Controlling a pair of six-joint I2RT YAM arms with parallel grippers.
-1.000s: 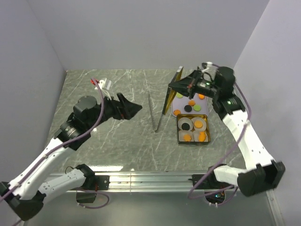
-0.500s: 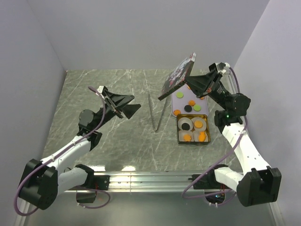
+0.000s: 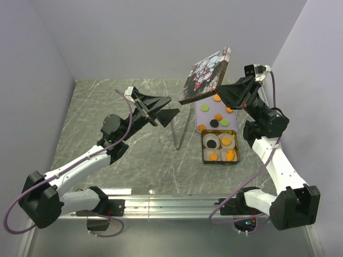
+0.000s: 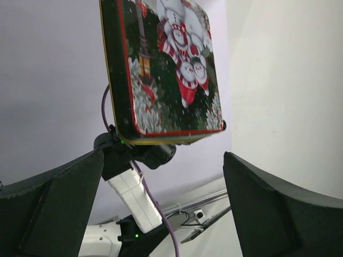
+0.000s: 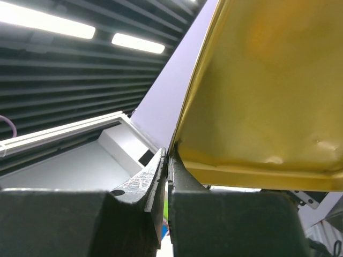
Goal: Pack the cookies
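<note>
Grey marble table (image 3: 134, 155) inside pale walls. Top view: the right gripper (image 3: 225, 90) was clamped on one edge of a snowman-print tin lid (image 3: 206, 75), which hung tilted in the air over the far side of the table. The left gripper (image 3: 174, 105) hovered near the lid's low corner, jaws spread, grasping nothing. The cookies (image 3: 218, 116) were split. Several orange, green and one black lay loose on a white tray (image 3: 208, 114). Others sat in white paper cups (image 3: 205, 142) inside the open tin (image 3: 203, 152), just in front of the tray. Metal tongs (image 3: 179, 131) lay on the table left of the tin, untouched. Left wrist view: the tin lid (image 4: 166, 69) filled the top of the frame between the two wide-apart fingers, touched by neither, and the right arm's wrist and forearm showed under its lower edge. Right wrist view: the fingers (image 5: 139, 187) were pinched tight on the lip of the tin lid (image 5: 257, 80), gold inside facing the camera, with no hold beyond that lip. Risks, as judged: the thin edge pinch could let the lid pivot or slip and drop onto the loose cookies, scattering them. A handover could fail if the left jaws closed off-centre or bumped the lid. Lidding now would leave the tray cookies unpacked.
</note>
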